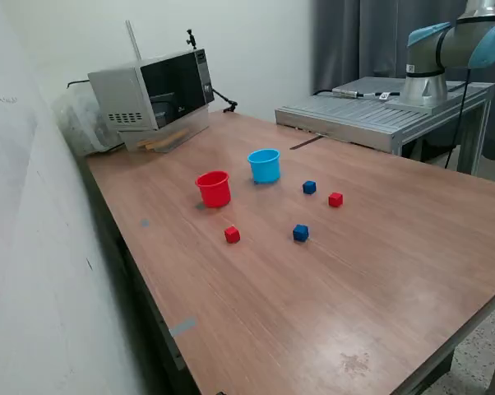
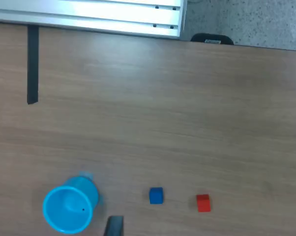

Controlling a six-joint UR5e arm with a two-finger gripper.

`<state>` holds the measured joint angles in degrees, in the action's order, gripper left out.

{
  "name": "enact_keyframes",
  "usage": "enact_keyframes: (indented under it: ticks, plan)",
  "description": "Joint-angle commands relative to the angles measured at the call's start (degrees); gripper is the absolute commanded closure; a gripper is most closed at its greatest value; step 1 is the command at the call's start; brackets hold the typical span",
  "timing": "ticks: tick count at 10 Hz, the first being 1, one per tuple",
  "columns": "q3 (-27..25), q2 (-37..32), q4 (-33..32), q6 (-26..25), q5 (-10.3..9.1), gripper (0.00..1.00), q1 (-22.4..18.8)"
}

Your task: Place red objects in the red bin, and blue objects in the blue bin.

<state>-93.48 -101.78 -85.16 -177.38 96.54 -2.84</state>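
In the exterior view the red cup (image 1: 213,188) and the light blue cup (image 1: 264,165) stand upright near the table's middle. A dark blue cube (image 1: 309,188) and a red cube (image 1: 335,199) lie to the exterior view's right of the blue cup. A second red cube (image 1: 232,234) and a second blue cube (image 1: 300,233) lie nearer the front. The wrist view shows the blue cup (image 2: 69,206), one blue cube (image 2: 156,195) and one red cube (image 2: 203,202) from high above. My gripper (image 2: 208,230) shows only as two dark fingertips (image 2: 114,227) set wide apart, holding nothing.
A microwave (image 1: 153,95) stands at the table's back corner. A raised metal platform (image 1: 379,111) carries the arm's base (image 1: 428,82). A black tape strip (image 2: 32,64) lies on the wood. A wall runs along the exterior view's left.
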Motion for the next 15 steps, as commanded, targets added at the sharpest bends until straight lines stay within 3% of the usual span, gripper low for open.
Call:
enact_keyframes:
  ticks: [1, 3, 14, 15]
  plan:
    - [-0.38, -0.09, -0.36, -0.07, -0.30, 0.00, -0.32]
    - [-1.69, -0.79, -3.59, 0.11, -2.14, 0.00, -0.50]
    - [-1.71, -1.06, -3.70, 0.28, -2.24, 0.00, -0.24]
    - [-1.61, -1.06, -7.27, -0.24, -2.06, 0.00, 0.11]
